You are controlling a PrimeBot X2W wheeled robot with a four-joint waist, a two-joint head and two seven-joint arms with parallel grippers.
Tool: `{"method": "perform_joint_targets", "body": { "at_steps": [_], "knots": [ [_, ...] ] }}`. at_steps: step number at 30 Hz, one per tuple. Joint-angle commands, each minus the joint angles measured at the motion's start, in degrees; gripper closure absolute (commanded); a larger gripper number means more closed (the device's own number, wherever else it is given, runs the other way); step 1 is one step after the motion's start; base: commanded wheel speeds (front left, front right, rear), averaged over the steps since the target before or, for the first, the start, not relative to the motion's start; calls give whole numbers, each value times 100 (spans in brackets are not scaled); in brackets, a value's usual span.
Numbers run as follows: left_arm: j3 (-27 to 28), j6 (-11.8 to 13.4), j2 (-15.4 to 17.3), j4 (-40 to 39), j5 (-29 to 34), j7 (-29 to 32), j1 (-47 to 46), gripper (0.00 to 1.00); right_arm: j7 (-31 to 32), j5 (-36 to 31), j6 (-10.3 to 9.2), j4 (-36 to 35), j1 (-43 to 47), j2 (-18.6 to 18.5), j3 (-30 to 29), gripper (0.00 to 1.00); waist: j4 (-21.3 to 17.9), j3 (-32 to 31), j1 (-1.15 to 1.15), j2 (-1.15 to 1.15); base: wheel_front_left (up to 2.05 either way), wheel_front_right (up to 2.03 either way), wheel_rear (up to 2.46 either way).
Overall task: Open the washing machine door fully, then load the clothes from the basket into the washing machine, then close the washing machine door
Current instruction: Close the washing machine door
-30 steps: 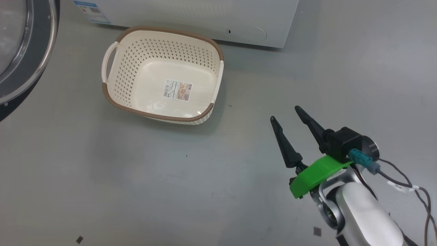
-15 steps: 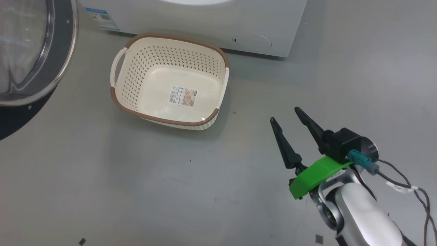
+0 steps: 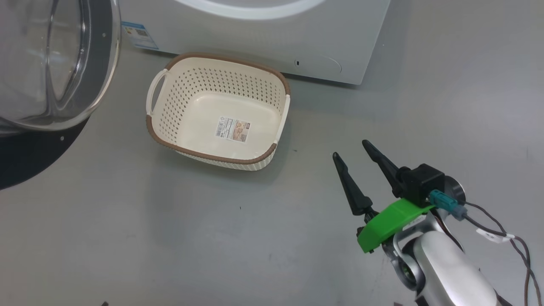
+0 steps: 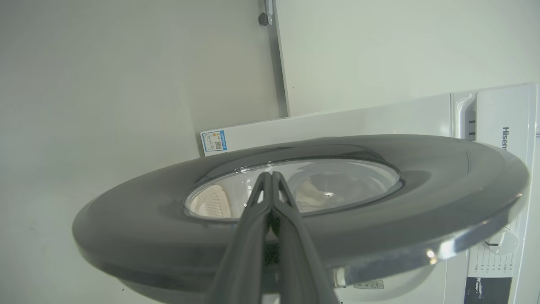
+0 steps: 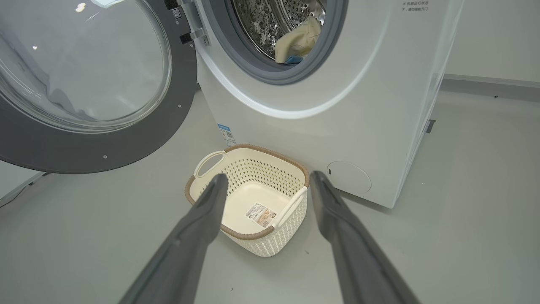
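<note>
The basket (image 3: 225,159) stands empty on the grey floor, close in front of the washing machine (image 3: 263,38). The washing machine door (image 3: 25,161) hangs open at the upper left, its glass bowl bulging out. Pale clothes (image 5: 297,40) with a bit of blue lie inside the steel drum. My right gripper (image 3: 350,148) is open and empty, low to the right of the basket (image 5: 270,150) and pointing towards it. My left gripper (image 4: 270,174) is shut on nothing, its tips in front of the outer face of the door (image 4: 379,190); whether they touch it I cannot tell.
A paper label (image 3: 233,128) is stuck to the basket's bottom. A thin cable (image 3: 501,231) trails from my right wrist. Open grey floor (image 3: 170,238) spreads in front of the basket. A round service flap (image 5: 349,177) sits low on the machine's front.
The head camera has tilted up, so the basket and machine sit lower in the picture and more of the door shows. My right gripper stays open in the same place.
</note>
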Motion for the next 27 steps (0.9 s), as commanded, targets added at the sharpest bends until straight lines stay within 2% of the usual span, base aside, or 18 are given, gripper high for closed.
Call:
{"method": "perform_joint_targets", "body": {
  "at_steps": [1,15,27],
  "knots": [
    [37,-40,297,-351,-40,194,93,100,-82,38,1,-122,-34,33,125,0,10,-31,0,0,0,0,0],
    [-282,-40,-97,-1543,-31,724,702,100,-218,211,1,23,-55,33,178,0,1,-219,0,0,0,0,0],
    [-190,-40,-540,-2336,-422,1104,1159,100,-378,372,1,194,-51,33,160,0,-79,-384,0,0,0,0,0]
  ]
}}
